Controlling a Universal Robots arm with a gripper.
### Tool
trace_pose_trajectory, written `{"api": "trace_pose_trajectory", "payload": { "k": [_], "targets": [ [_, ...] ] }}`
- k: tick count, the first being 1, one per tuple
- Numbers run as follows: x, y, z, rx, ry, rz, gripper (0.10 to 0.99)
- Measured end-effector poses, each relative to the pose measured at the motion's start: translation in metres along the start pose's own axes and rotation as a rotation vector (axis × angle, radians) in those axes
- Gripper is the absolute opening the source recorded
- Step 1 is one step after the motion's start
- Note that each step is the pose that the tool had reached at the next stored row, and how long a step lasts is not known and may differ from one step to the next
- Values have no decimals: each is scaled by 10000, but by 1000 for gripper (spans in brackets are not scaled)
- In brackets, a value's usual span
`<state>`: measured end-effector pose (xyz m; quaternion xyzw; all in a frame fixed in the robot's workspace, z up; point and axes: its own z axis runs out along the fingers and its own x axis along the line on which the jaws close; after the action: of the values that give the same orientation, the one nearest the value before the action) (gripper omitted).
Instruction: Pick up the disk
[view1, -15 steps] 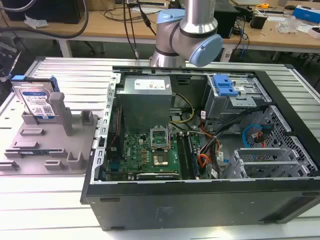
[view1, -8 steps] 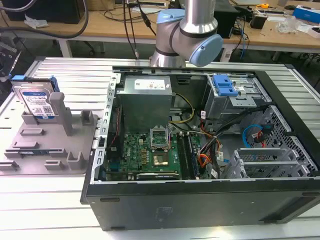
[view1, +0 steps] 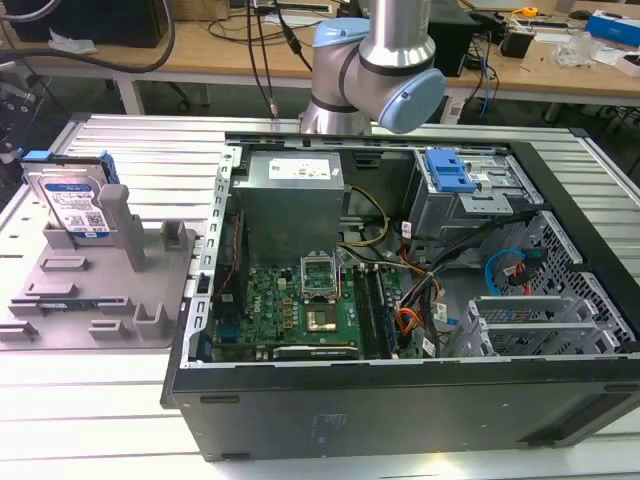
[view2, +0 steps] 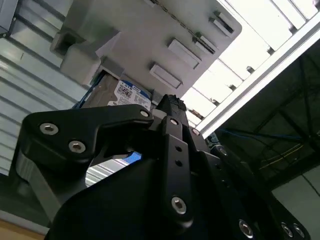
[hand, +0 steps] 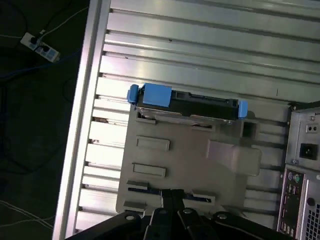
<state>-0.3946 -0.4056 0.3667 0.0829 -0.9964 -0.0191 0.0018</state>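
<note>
Open air is lying above the disk (view1: 70, 200), which is standing upright on the grey fixture (view1: 100, 290) near the bench (view1: 100, 420) edge at the exterior view's left. A grey post (view1: 118, 220) is crowding its labelled face, and the open computer case (view1: 400, 400) is walling the fixture's opposite side.

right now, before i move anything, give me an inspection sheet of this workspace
surface: ribbed silver aluminium table, carrying a grey plastic fixture with upright posts and an open black computer case
job's things: flat rectangular silver metal disk with a blue-and-white label and blue side rails, standing on edge in the fixture at the exterior view's left, not picked up
clutter: blue plastic drive-bay latch inside the case
grippers: black gripper, apart from the disk, not holding it
cables: orange and black wires inside the case; black cables hanging behind the table
surroundings: wooden benches with loose items; white power strip on the floor
</note>
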Motion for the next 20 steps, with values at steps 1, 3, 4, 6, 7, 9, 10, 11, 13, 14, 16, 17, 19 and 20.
{"api": "trace_pose_trajectory", "payload": {
  "k": [1,3,4,6,7,9,10,11,13,14,16,17,19,20],
  "targets": [
    [0,0,0,1,19,-473,106],
    [0,0,-1,1,38,-964,106],
    [0,0,0,1,46,-1192,106],
    [0,0,-1,2,63,-1623,106],
    [0,0,0,2,72,-1879,106],
    [0,0,0,2,91,-2374,106],
    [0,0,0,2,98,-2548,106],
    [0,0,0,2,105,-2744,106],
    [0,0,-1,2,140,-3632,235],
    [0,0,0,2,151,-3921,357],
    [0,0,0,2,164,-4284,416],
    [-1,0,0,2,173,-4524,416],
    [-3,-1,0,2,191,-4996,482],
    [-4,-1,-1,2,203,-5284,482]
  ]
}}
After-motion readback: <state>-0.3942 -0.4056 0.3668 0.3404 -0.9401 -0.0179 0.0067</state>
